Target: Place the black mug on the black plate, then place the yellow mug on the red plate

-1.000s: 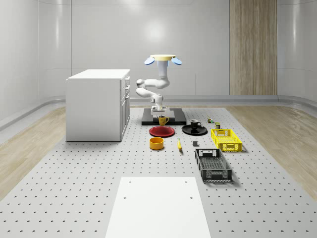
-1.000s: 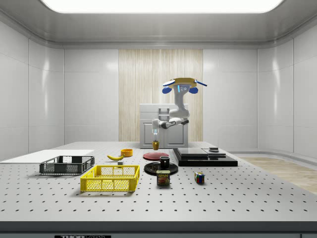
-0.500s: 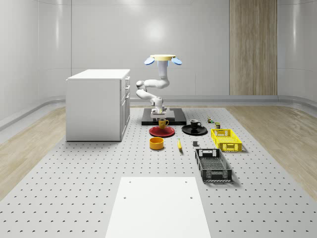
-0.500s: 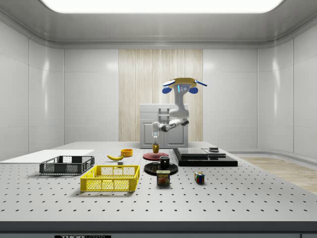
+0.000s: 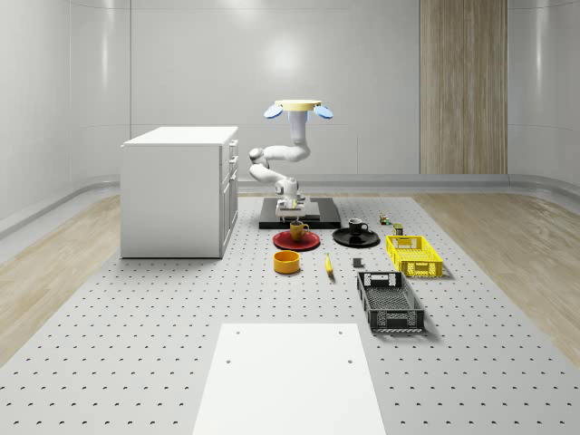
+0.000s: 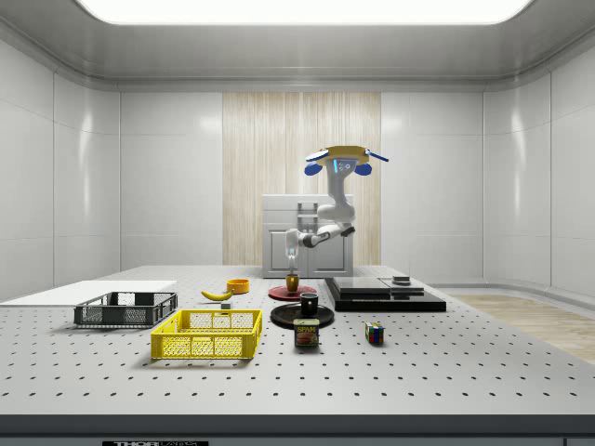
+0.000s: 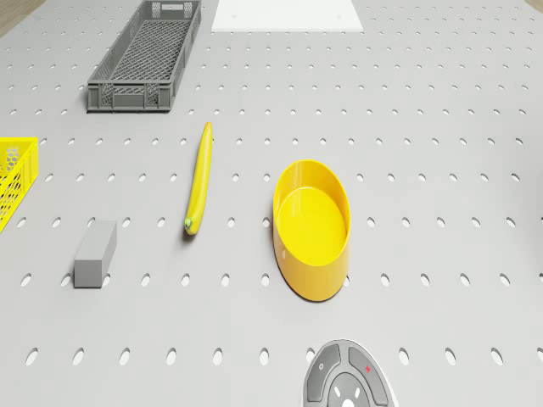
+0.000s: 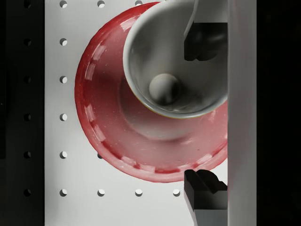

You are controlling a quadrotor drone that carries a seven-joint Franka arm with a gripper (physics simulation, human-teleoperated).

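Big white cabinet (image 5: pixel 178 190) off to the whole-scene view's left, and the drone (image 5: pixel 297 109) hovers up over the black slab (image 5: pixel 319 216) behind the plates, arm bent down to the red plate (image 5: pixel 296 240). The black mug (image 5: pixel 357 227) is already sitting on the black plate (image 5: pixel 356 238) (so that part's done). The yellow mug (image 5: pixel 297 229) is on or just over the red plate, hard to say which. From the wrist the gripper (image 8: pixel 203 110) has its fingers (image 8: pixel 205 193) spread apart, one inside the mug's rim, one outside, not clamped. Yellow bowl (image 7: pixel 311 227) and banana (image 7: pixel 198 177) lie nearer.
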